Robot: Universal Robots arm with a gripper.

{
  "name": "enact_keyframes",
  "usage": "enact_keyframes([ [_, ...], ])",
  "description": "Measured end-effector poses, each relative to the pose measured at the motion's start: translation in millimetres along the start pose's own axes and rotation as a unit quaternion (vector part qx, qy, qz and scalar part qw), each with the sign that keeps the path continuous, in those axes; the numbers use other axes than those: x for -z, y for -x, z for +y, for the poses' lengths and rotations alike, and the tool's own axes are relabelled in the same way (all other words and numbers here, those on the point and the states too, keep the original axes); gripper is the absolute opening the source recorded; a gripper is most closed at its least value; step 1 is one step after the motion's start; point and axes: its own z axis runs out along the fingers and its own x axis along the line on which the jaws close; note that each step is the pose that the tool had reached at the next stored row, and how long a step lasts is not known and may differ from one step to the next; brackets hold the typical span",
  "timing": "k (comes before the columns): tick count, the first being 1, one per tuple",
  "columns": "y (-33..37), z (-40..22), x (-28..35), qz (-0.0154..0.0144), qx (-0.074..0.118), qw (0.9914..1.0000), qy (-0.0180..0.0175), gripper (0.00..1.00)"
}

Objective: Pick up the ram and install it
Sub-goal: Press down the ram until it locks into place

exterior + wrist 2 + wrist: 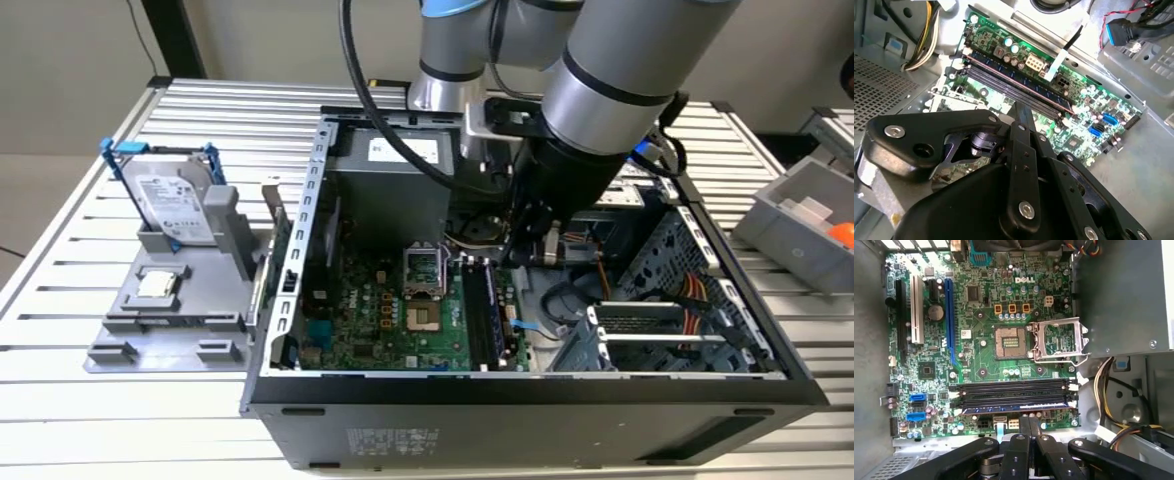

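One hard drive (174, 205) stands in a grey holder (167, 310) on the tabletop (80, 400), at the exterior view's left. Next comes the open computer case (534, 395) with the big green board (387, 315) lying flat inside.

Further along are the long black slots (1014, 390). The ram (1019, 408) sits in the slot at the edge of the row, the one nearest the tool (1030, 421). It lies level along the slot, so I think it is in or almost in.

The arm reaches down into the case here. In both wrist views the two fingers (1021, 107) are pinched together with nothing between them, and the tips are just beside the ram's long top edge.

I think the ram is light, thin and stiff, and it can break. It is best held by its edges, not by its little chips.

A grey bin (801, 215) sits at the exterior view's right.
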Motion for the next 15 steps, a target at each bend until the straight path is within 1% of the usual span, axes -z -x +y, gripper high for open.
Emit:
enact_keyframes([
  [15, 0.1, 0.1, 1.2, -0.0001, 0.000, 1.00000, 0.0001, 0.00],
])
